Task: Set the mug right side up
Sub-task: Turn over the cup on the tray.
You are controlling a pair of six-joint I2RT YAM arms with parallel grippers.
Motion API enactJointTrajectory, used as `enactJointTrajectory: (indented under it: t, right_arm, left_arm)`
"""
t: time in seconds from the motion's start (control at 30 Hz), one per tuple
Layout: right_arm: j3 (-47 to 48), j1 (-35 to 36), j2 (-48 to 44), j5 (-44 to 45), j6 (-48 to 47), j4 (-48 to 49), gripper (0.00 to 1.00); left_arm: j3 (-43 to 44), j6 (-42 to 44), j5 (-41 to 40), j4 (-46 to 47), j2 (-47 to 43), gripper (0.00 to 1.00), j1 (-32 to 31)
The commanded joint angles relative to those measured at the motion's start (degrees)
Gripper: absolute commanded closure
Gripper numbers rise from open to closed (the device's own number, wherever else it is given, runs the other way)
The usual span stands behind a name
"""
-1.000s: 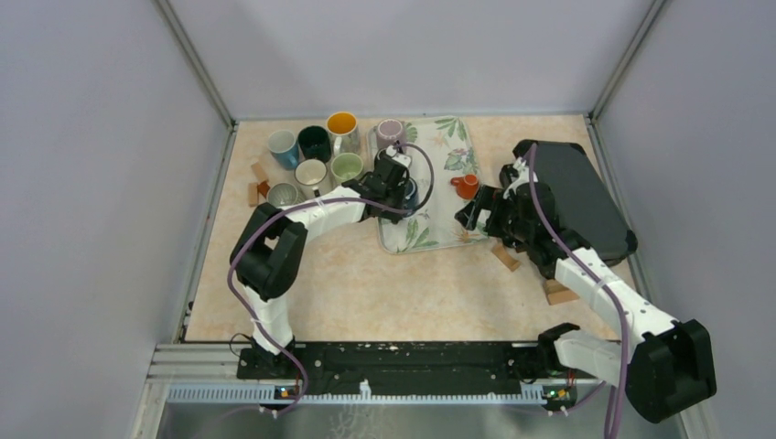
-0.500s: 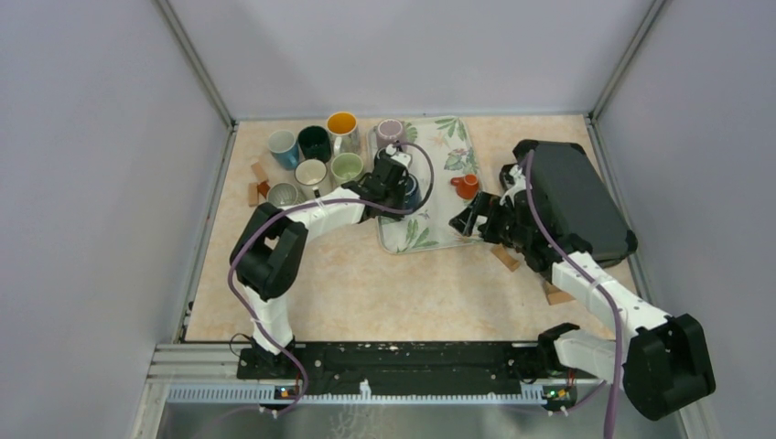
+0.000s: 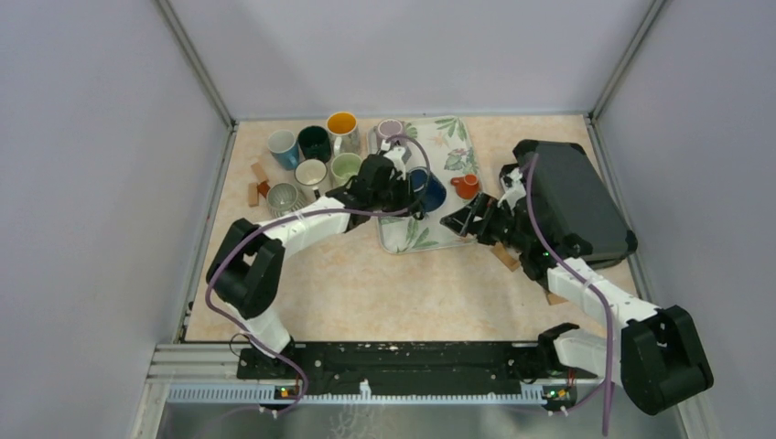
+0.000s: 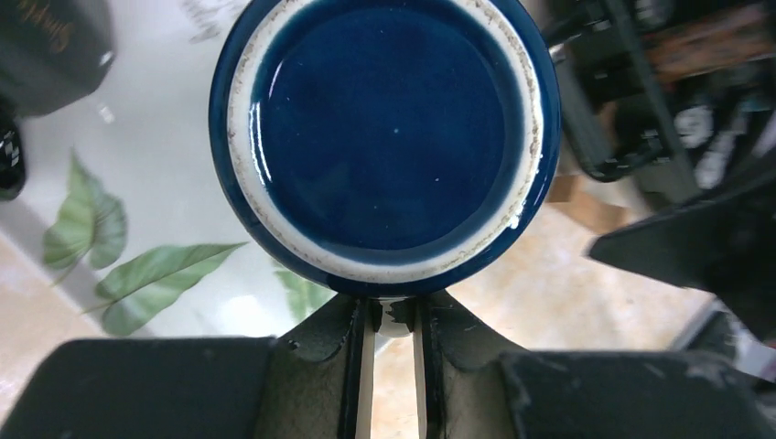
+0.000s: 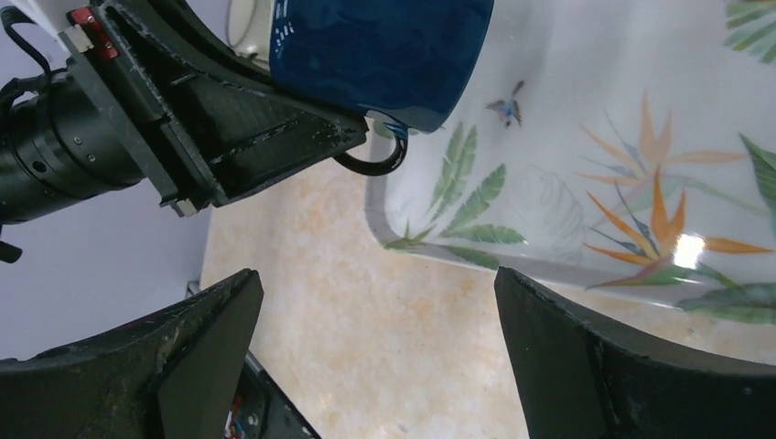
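Handle of the one navy mug sits pinched in left gripper; right gripper gapes wide.

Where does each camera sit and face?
Top external: above, behind the bases, looking down at the table; both arms show.
Left wrist: on the left arm, facing the blue mug's base; shut jaws show.
Right wrist: on the right arm, facing the tray's edge; open jaws show.
All three share the blue mug.

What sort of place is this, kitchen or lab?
Likely a lab test cell, not a kitchen: plain grey walls box in the table, left arm and right arm sit on a rail, mugs and a tray look like props.
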Motion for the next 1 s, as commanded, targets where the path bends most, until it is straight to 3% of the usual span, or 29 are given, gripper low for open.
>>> enactJointTrajectory:
  t: [0.0,0.6,0.97]
  right_arm:
    - [-0.75,-0.45,0.49,-3.47,4.45,11.58,0.01]
    - [-4.04,-3.35,2.19,-12.50,21.33,43.78,0.14]
    - [-3.93,-3.38,5.31,-13.61,28.69,53.75,0.29]
  left_arm:
    - [0.41,-5.08,8.56,13.81,-7.00,1.00,0.12]
    - [0.30,-19.37,22.77,30.13,-13.28,1.00,1.45]
    - [-1.47,-27.31,27.55,40.52,-12.49,1.00,1.49]
